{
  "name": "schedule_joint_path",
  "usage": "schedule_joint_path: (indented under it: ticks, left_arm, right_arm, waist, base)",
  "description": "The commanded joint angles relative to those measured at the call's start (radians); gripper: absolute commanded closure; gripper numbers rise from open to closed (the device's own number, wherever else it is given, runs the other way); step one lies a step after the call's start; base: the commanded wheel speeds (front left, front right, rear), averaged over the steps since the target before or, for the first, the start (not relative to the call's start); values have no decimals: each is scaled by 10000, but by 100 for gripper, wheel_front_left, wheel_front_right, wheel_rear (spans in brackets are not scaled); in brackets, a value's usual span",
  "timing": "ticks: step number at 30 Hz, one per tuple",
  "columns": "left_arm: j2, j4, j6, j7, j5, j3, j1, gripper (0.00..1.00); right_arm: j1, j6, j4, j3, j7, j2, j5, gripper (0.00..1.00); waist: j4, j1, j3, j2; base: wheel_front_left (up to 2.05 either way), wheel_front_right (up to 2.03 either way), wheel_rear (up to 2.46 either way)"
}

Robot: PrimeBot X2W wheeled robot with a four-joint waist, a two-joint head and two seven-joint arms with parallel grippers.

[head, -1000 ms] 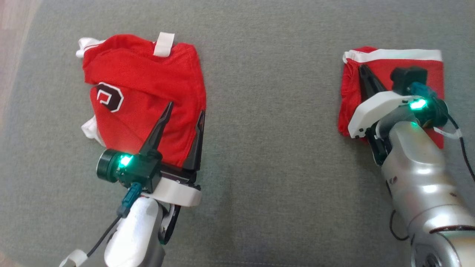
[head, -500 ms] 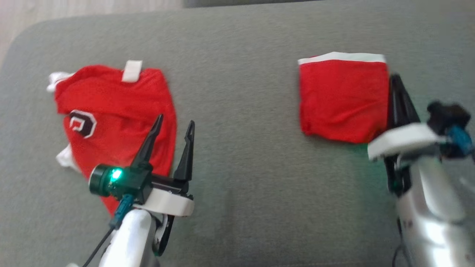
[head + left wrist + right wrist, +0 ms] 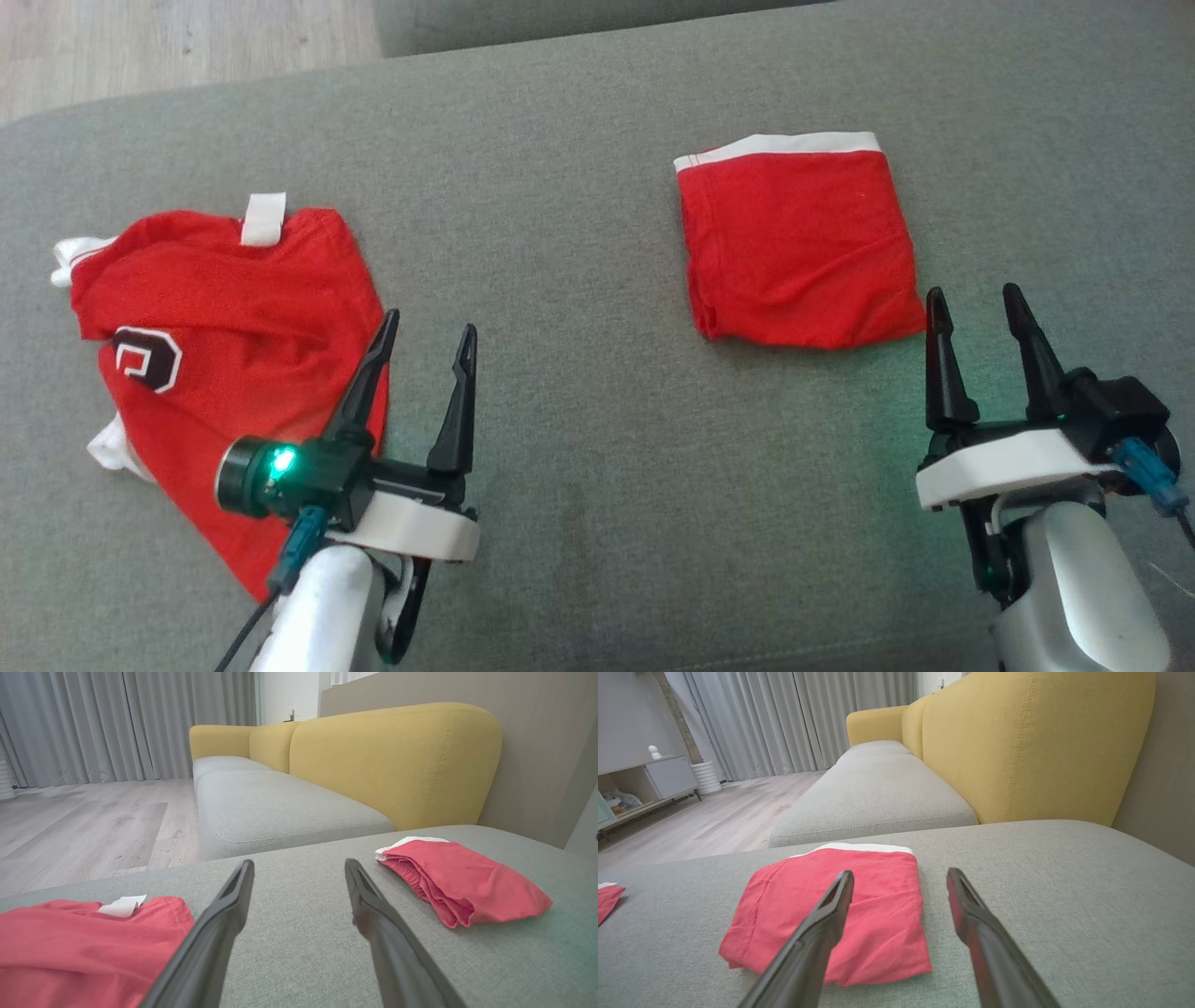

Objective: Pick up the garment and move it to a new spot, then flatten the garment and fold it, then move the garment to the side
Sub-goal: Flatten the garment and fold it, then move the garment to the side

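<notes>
The garment [image 3: 794, 247] is a red piece with a white band along its far edge. It lies folded into a neat rectangle on the grey cushion [image 3: 597, 467], right of centre. My right gripper [image 3: 973, 292] is open and empty, just off the garment's near right corner. In the right wrist view the garment [image 3: 882, 924] lies past my open right gripper [image 3: 900, 872], mostly behind the left finger. My left gripper [image 3: 429, 323] is open and empty over bare cushion. The left wrist view has my left gripper [image 3: 299, 863] with the folded garment [image 3: 462, 882] to its right.
A second red garment [image 3: 215, 373] with a dark logo and white tag lies rumpled at the left, beside my left gripper. Wood floor [image 3: 187, 37] lies beyond the cushion's far left edge. A yellow sofa back [image 3: 392, 760] and another grey seat [image 3: 280, 807] stand behind.
My right gripper has opened, let go of the folded garment and drawn back toward me. My left gripper has come back off the rumpled garment. The head view has also shifted.
</notes>
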Motion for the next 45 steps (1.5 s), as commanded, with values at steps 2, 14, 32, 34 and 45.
schedule_joint_path:
  ticks: [2,14,32,34,45]
  left_arm:
    - [53,-260,-49,-49,52,427,-221,0]
    - [39,-198,-273,-49,217,238,-681,0]
    - [25,-58,-276,-49,213,255,-849,0]
    - [25,-53,-266,-49,211,287,-829,0]
    - [19,-155,-232,-49,163,371,-625,0]
  right_arm:
    - [-179,-9,-395,250,-108,-5,6,0]
    - [-2214,-9,1444,-975,781,-5,-182,0]
    - [-5141,-9,5972,-718,3006,-594,-1740,100]
    - [-5222,-9,6101,-328,2885,-920,-1842,100]
    - [-5464,-9,6723,1552,2500,-3983,-2162,100]
  waist:
    - [19,1,68,0]
    - [682,1,934,0]
    - [1164,1,1160,0]
    - [1087,1,1036,0]
    - [756,1,504,0]
  base:
    - [0,0,0]
    - [0,0,0]
    - [0,0,0]
    - [0,0,0]
    - [0,0,0]
